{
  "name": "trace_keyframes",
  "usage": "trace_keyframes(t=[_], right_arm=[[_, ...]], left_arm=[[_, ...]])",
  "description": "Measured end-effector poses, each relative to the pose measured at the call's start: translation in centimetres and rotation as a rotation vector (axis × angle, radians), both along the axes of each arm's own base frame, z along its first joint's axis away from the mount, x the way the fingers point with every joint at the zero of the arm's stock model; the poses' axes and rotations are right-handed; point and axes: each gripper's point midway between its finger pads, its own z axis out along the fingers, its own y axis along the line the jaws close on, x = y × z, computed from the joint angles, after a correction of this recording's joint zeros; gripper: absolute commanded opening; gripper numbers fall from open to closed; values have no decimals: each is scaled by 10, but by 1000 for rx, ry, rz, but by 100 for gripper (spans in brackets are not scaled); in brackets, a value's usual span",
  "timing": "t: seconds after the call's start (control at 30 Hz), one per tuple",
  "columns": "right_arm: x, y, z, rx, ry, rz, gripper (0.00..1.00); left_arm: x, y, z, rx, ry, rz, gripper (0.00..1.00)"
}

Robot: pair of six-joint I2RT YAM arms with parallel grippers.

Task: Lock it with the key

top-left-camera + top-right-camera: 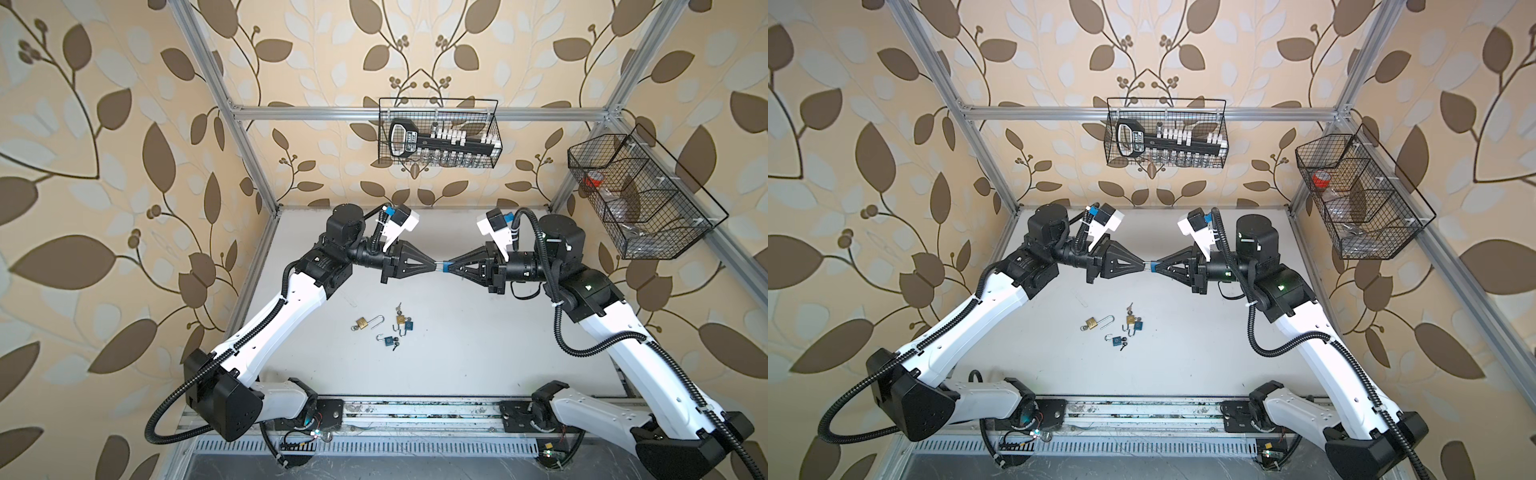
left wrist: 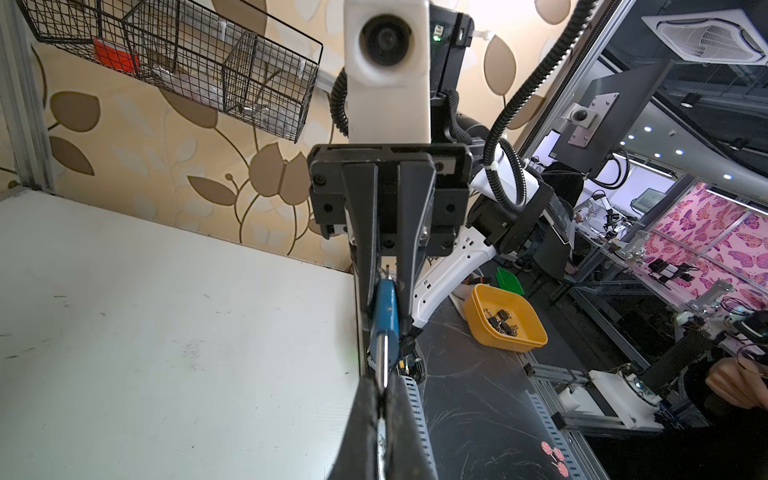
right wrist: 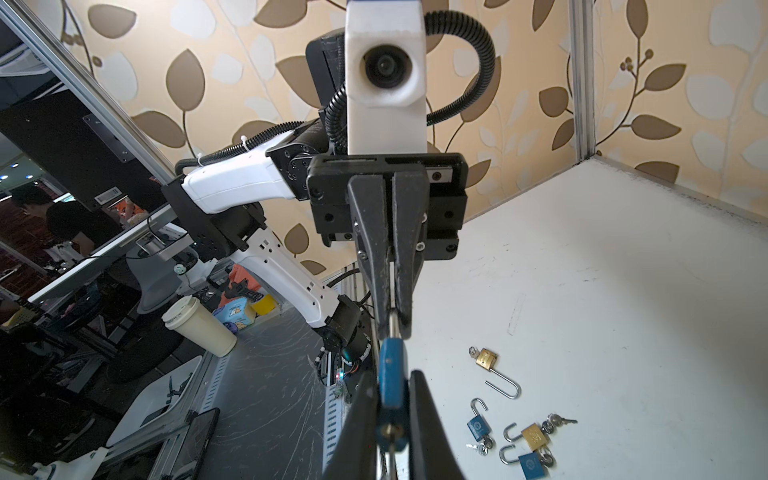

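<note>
Left tool (image 1: pixel 435 266) pressed together on the bare silver shackle (image 2: pixel 384 357); right tool (image 1: pixel 453 266) pinching the blue padlock (image 3: pixel 391 374) by its body, flat sides against the pads. Tip to tip, both, in the air above the far half of the table (image 1: pixel 498 340), about midway between its left and right edges. Lock strung between them, touching nothing else.

Probably the closing push, or the instant just ahead of it. Seating of the free leg: cannot tell. Key in this lock: apparently yes. A brassy spot at the body's end in the right wrist view, with something small and blurred beside it.

Plenty to go wrong from here:

- Round, smooth steel in a narrow pinch: liable to slide or roll out under any push along its length.
- Slightest angle between the two arms: free leg against the top of the body instead of into its hole, jammed or skidding off.
- Thin body between the right pads: apt to pivot if pushed off centre.
- Either slip, then a drop to the table, perhaps among the spare padlocks (image 1: pixel 362 322) lying open around its middle, a little toward the left edge.
- No free tool for turning a key: regrasp needed, and with it another chance of losing hold.
</note>
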Motion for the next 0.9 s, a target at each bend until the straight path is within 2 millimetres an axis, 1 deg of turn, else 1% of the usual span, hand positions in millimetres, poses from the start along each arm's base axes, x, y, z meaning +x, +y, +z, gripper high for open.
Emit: trace_keyframes(t=[0.3,0.53,0.57,0.6,0.63,0.67,0.73,0.77,0.9], right_arm=[[-1,12,-4,6,13,19,0],[-1,13,-6,5,18,16,0],[-1,12,-6,3,16,8,14],[0,11,-6,-1,10,-7,32],[0,9,-6,-3,6,-21,43],[0,8,-5,-2,-4,-28,49],[0,1,-2,2,-30,-52,56],[1,-6,0,6,-36,-76,58],[11,-38,6,23,-59,-198,59]], left_arm=[[-2,1,-3,24,25,-5,0],[-2,1,-6,38,31,-2,0],[-1,1,-6,40,30,6,0],[1,1,-6,42,28,17,0],[2,1,-6,40,24,23,0],[4,1,-5,39,17,34,0],[7,1,-5,40,14,51,0],[8,1,-5,40,12,55,0],[16,5,-7,47,3,87,0]])
